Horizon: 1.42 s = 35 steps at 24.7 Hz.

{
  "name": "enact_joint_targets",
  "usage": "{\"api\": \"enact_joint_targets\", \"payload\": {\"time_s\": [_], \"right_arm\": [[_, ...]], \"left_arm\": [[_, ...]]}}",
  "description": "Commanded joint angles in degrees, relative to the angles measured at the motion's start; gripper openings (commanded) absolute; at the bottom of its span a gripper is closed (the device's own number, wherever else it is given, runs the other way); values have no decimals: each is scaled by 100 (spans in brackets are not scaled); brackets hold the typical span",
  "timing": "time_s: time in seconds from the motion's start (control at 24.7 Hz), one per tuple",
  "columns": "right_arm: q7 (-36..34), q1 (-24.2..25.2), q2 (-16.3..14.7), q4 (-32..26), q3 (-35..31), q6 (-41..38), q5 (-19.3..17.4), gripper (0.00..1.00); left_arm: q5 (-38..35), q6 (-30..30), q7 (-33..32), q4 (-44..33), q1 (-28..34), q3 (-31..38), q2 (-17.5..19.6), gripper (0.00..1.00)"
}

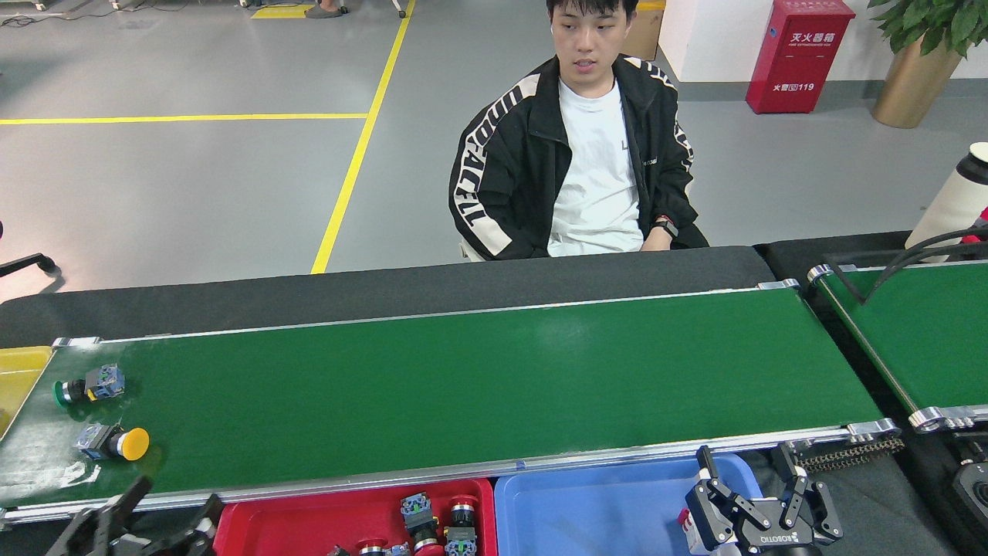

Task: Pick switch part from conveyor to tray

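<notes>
Two switch parts lie at the far left of the long dark-green conveyor: a green-capped one and, nearer me, a yellow-capped one. My left gripper rises at the bottom left, just below the belt's near rail, open with nothing between its fingers. My right gripper hovers open over the right end of the blue tray, which shows only bare blue floor. The red tray beside it holds several switch parts.
A seated person in a black jacket faces me across the belt. A yellow bin sits off the conveyor's left end. A second green belt with black cables stands at the right.
</notes>
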Motion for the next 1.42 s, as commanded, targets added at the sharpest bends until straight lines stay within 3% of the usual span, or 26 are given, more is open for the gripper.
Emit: {"api": "enact_joint_targets", "payload": {"time_s": [0.0, 0.36, 0.57, 1.38], "right_arm": [[-57, -2, -18, -78, -10, -18, 9, 100], [-57, 7, -9, -78, -10, -18, 9, 100], [-66, 7, -27, -78, -10, -18, 9, 100], [-22, -19, -36, -78, -10, -18, 9, 100]], "left_arm": [[-25, 622, 24, 111, 14, 33, 24, 99], [229, 569, 59, 76, -30, 86, -3, 99], [722, 437, 68, 67, 32, 15, 15, 99], [713, 349, 288, -12, 128, -20, -20, 99]]}}
